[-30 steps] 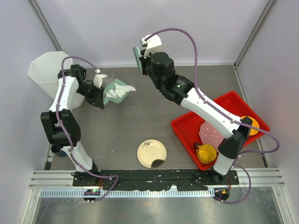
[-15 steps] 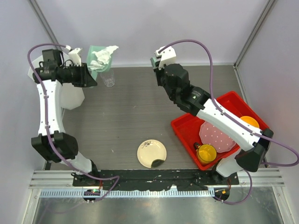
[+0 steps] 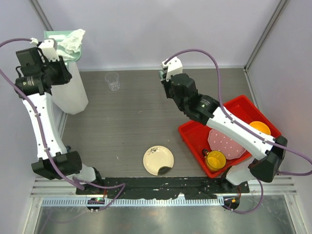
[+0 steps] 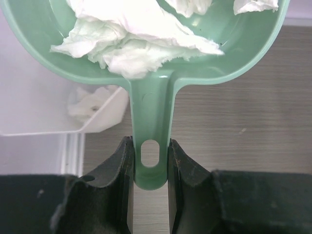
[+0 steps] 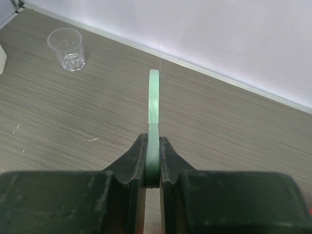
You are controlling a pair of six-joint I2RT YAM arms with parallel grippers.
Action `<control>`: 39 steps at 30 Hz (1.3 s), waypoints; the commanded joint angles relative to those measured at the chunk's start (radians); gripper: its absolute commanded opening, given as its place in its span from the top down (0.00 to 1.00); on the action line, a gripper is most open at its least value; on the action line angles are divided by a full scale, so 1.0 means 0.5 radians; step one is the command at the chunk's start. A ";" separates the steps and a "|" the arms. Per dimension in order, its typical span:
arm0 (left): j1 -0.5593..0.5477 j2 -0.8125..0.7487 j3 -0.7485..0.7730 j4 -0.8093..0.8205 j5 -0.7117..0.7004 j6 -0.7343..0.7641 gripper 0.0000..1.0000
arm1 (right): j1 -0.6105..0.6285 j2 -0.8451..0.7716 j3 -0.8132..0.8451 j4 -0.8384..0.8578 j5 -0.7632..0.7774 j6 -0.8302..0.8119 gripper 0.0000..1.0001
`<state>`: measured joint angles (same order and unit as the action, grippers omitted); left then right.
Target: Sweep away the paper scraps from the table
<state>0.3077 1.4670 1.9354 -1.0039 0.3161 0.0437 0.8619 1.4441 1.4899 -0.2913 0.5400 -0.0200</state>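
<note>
My left gripper (image 4: pixel 150 156) is shut on the handle of a green dustpan (image 4: pixel 151 97). The pan holds several white paper scraps (image 4: pixel 131 44). In the top view the left gripper (image 3: pixel 54 57) holds the dustpan (image 3: pixel 62 38) and its scraps (image 3: pixel 73 40) high at the far left, above a white bin (image 3: pixel 73 92). The bin (image 4: pixel 44 107) has a scrap inside (image 4: pixel 90 100). My right gripper (image 5: pixel 153 161) is shut on a green brush (image 5: pixel 154 107), seen edge-on above the table (image 5: pixel 234 126). It also shows at the far middle (image 3: pixel 165 79). No scraps show on the table (image 3: pixel 126 122).
A clear plastic cup (image 3: pixel 112 81) stands at the far left of the table. A cream plate (image 3: pixel 158 160) lies near the front. A red tray (image 3: pixel 195 134) at the right holds a yellow cup (image 3: pixel 215 159), a pink plate (image 3: pixel 224 141) and an orange item (image 3: pixel 261 127).
My left arm has lifted the loaded dustpan higher and swung it up and left to over the white bin. My right arm has moved the brush slightly right.
</note>
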 commanded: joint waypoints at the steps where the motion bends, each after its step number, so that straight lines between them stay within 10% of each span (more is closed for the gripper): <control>1: 0.136 0.033 0.148 0.041 -0.245 0.158 1.00 | -0.003 -0.142 -0.019 0.064 -0.031 0.037 0.99; 12: 0.419 0.122 0.219 -0.070 -0.454 0.759 1.00 | 0.000 -0.213 -0.126 0.058 -0.067 0.089 0.99; 20: 0.124 0.076 -0.090 0.237 -1.505 1.446 1.00 | 0.000 -0.191 -0.108 0.076 -0.166 0.098 0.99; 30: -0.042 -0.047 -0.928 1.922 -2.233 2.826 1.00 | 0.000 -0.234 -0.120 0.070 -0.236 0.083 0.99; 39: -0.054 -0.179 -1.511 2.989 -1.844 3.799 1.00 | 0.000 -0.253 -0.130 0.085 -0.279 0.092 0.99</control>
<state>0.2840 1.4326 1.2209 0.1501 -0.6781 1.7115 0.8619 1.3643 1.4223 -0.3065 0.4160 0.0143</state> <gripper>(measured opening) 0.274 0.159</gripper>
